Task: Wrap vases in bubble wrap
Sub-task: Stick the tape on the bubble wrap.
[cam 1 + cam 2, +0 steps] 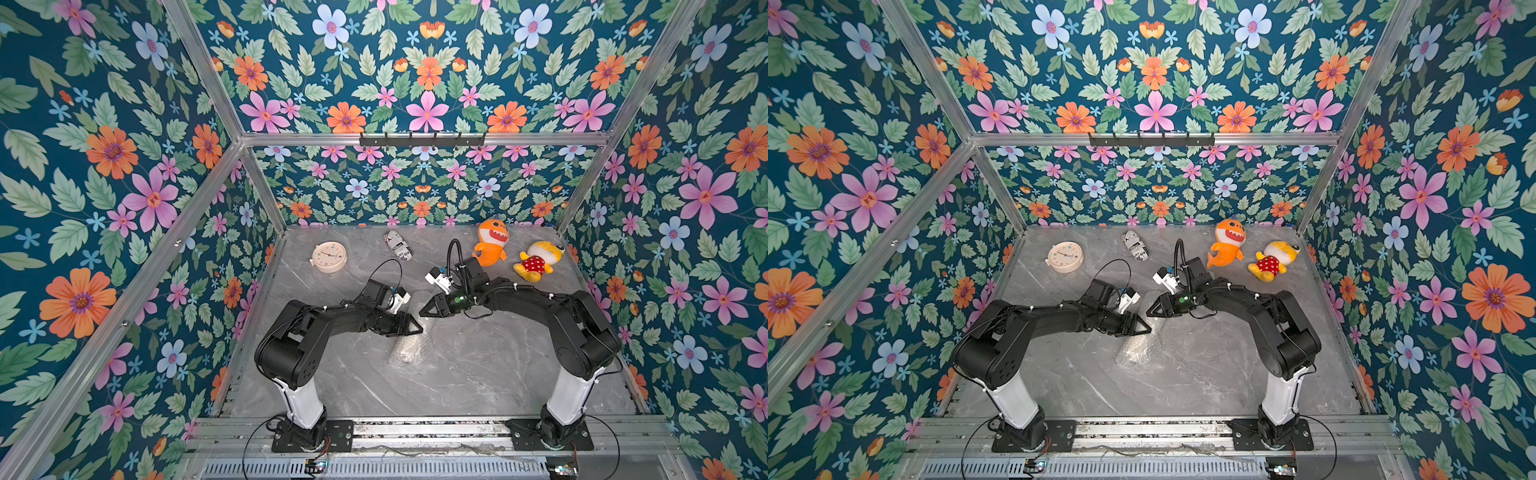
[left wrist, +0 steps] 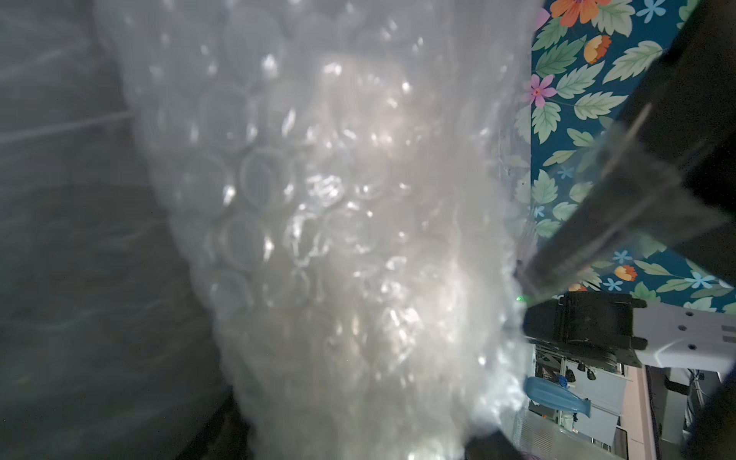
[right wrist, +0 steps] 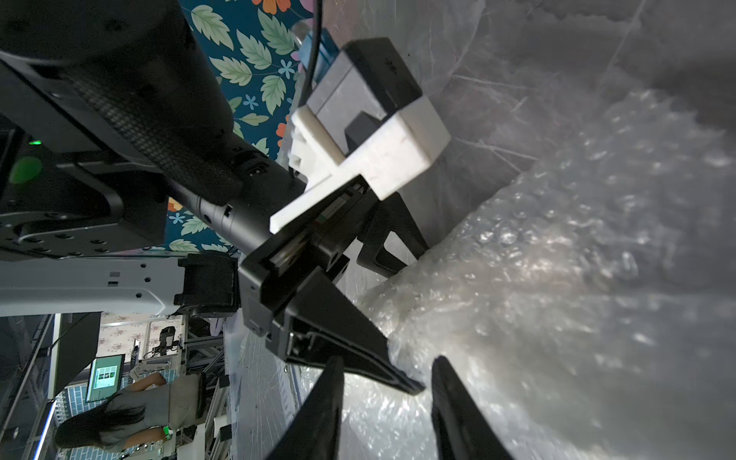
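The bubble wrap [image 1: 408,350] lies as a rolled bundle in the middle of the table in both top views [image 1: 1137,350]. A pale cream shape, the vase [image 2: 414,223], shows dimly through the wrap in the left wrist view; its outline is hidden. My left gripper [image 1: 415,328] is shut across the bundle, one finger on either side of it in the right wrist view [image 3: 406,326]. My right gripper [image 3: 388,360] stands open just at the bundle's side, fingers apart with nothing gripped. It faces the left gripper tip to tip in a top view [image 1: 426,311].
Along the back of the marble table [image 1: 478,374] lie a cream round clock [image 1: 328,257], a black-and-white printed cylinder [image 1: 398,246], an orange shark plush [image 1: 491,242] and a yellow plush in red dots [image 1: 538,260]. Floral walls enclose three sides.
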